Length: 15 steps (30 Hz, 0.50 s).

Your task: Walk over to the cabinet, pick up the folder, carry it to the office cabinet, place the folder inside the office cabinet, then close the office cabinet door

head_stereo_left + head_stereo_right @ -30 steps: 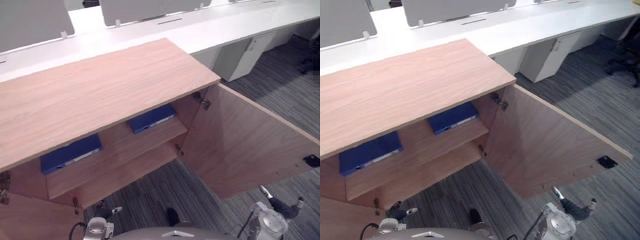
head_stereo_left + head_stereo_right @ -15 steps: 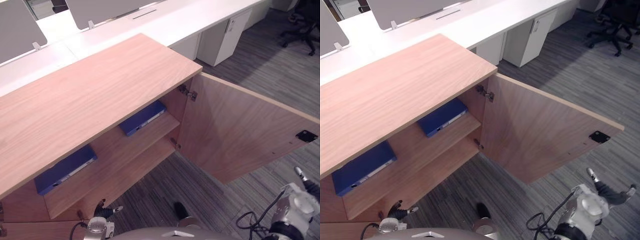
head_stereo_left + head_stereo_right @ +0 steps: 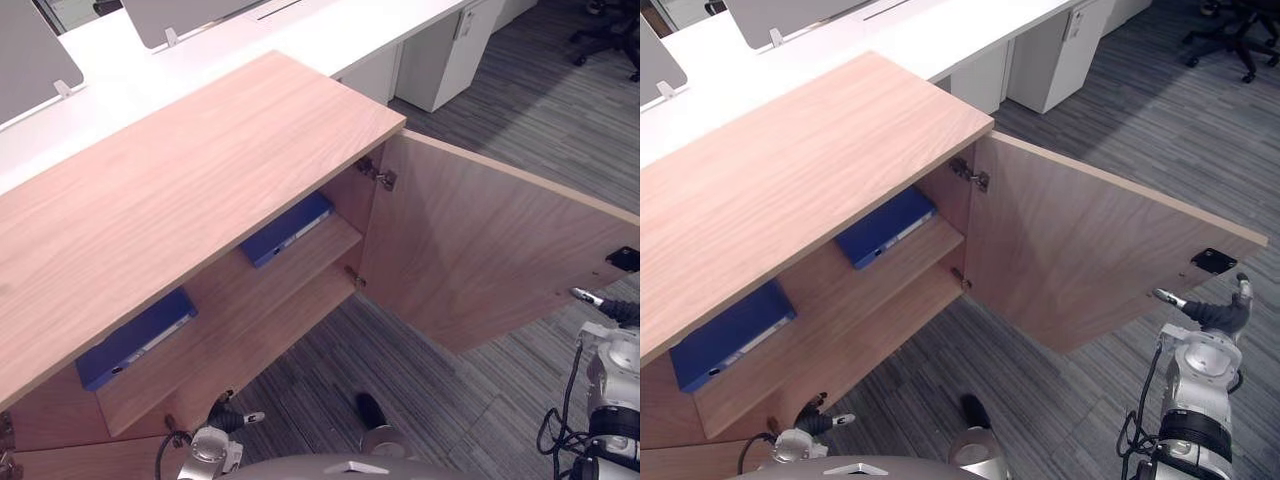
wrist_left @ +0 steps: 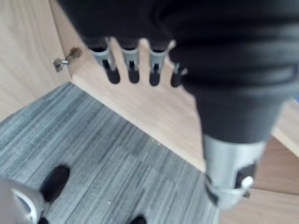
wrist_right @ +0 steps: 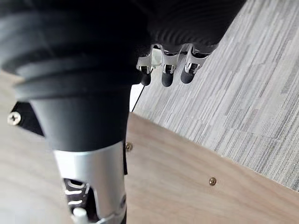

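Folder (image 3: 287, 229) and second folder (image 3: 137, 339) lay inside cabinet (image 3: 200, 180), placing likely done; door (image 3: 480, 250) stood open, closing left; left hand (image 4: 132, 59) and right hand (image 3: 1212, 316) relaxed, empty.

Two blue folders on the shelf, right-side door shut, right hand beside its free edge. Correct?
Not quite: the door stands wide open, as the left eye view shows. The left blue folder and the right blue folder do lie on the shelf, and the right hand is by the door's free edge.
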{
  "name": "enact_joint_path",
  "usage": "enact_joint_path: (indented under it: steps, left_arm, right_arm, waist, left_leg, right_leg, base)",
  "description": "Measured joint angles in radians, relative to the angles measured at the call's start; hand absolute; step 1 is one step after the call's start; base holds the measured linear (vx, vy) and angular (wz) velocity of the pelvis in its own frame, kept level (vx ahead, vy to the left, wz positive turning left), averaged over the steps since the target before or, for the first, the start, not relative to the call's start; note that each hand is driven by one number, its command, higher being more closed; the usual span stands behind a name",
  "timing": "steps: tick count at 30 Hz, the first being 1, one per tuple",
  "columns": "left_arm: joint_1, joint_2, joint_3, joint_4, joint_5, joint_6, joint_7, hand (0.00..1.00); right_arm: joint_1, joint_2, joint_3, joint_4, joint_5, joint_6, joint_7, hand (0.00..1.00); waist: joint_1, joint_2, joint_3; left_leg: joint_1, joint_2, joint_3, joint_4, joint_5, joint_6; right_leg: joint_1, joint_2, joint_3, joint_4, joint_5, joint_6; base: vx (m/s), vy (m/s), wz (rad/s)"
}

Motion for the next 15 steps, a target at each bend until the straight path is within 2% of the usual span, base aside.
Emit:
enact_joint_path:
  steps: [8,15]
  left_arm:
    - [0.008,0.001,-0.018,-0.001,0.032,-0.008,0.000,0.00]
    - [0.009,0.000,-0.016,-0.001,0.040,-0.007,0.000,0.00]
  right_arm:
    - [-0.017,-0.031,0.058,0.034,-0.023,0.001,0.012,0.00]
    - [-0.004,0.001,0.035,-0.044,-0.019,0.001,-0.011,0.00]
  waist:
    - [-0.009,0.005,0.002]
    - [-0.010,0.004,0.003]
  left_leg:
    - [-0.010,-0.003,-0.028,0.000,0.004,0.006]
    - [-0.011,-0.009,-0.043,-0.004,0.011,0.010]
  right_leg:
    - [0.004,-0.007,-0.049,0.000,0.003,0.005]
    - [0.003,-0.012,-0.053,0.000,0.006,0.009]
  base:
    - [-0.08,-0.072,0.08]
    - [-0.09,-0.059,0.02]
